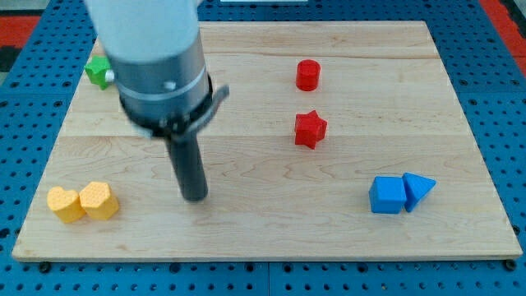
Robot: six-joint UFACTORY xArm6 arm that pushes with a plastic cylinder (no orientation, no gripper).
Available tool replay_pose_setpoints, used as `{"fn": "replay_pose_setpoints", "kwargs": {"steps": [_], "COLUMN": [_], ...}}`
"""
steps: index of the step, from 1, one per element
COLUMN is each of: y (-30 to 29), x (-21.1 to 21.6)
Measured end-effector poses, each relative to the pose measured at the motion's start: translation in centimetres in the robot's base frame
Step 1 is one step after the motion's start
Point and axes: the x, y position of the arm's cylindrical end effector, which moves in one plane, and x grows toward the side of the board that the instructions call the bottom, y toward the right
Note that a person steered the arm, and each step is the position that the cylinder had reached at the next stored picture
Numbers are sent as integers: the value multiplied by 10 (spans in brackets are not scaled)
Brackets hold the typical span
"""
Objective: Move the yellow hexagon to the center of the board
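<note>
The yellow hexagon [64, 204] lies near the view's bottom left corner of the wooden board [263, 238]. A second yellow block [99, 201], heart-like in shape, touches its left side. My tip [195, 197] is low over the board to the right of the two yellow blocks, about a block's width or more away from the hexagon and touching neither. The rod rises from the tip to the arm's grey and white body at the view's top left.
A green block [99, 72] sits at the board's top left, partly hidden by the arm. A red cylinder [307, 75] and a red star [310, 129] stand right of centre. A blue cube [387, 196] and a blue triangle [418, 189] touch at the right.
</note>
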Motion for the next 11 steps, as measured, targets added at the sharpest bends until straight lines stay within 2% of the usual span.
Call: {"fn": "replay_pose_setpoints", "kwargs": {"steps": [1,2,3,4,5,7,9,11], "y": [-25,-104,-166,-194,-161,-150,-88,-70], "x": [47,51,49,6,-32,-1,8,7]}}
